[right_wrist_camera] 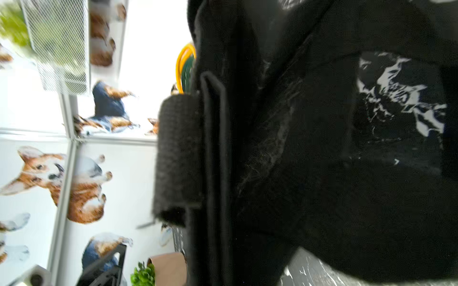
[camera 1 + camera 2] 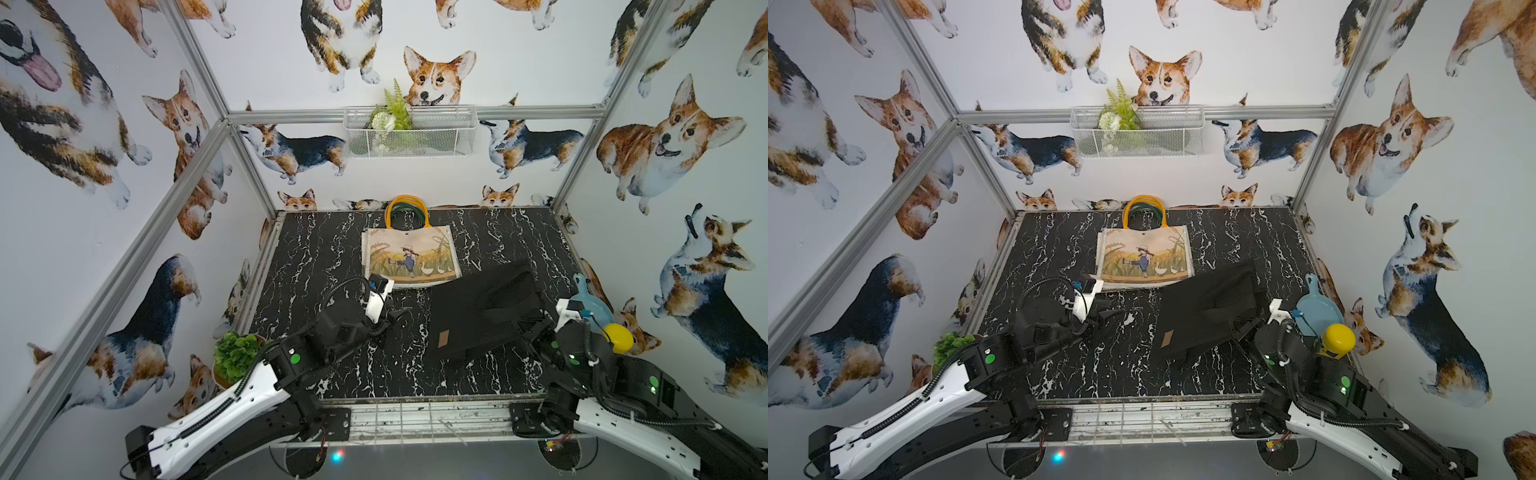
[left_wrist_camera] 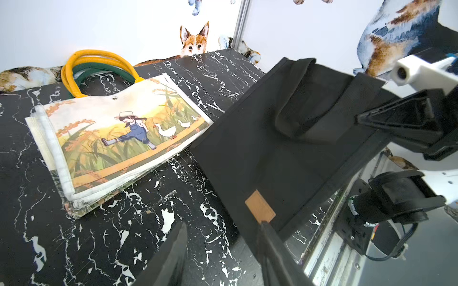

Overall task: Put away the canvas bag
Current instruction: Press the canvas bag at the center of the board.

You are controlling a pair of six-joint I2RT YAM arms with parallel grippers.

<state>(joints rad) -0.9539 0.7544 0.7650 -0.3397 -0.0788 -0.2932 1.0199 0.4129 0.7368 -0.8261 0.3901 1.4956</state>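
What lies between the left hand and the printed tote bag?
Only bare marble tabletop, seen in the left wrist view between the left hand and the printed tote bag.

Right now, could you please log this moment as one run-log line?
left gripper: open beside black bag | right gripper: shut on black bag | printed bag: flat

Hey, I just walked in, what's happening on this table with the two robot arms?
Both arms are working on the black canvas bag on the marbled table. The right gripper is shut on the bag's edge near its handles, holding that side up. The left gripper is open beside the corner with the tan label, gripping nothing. A printed bag with yellow handles lies flat at the back, untouched.
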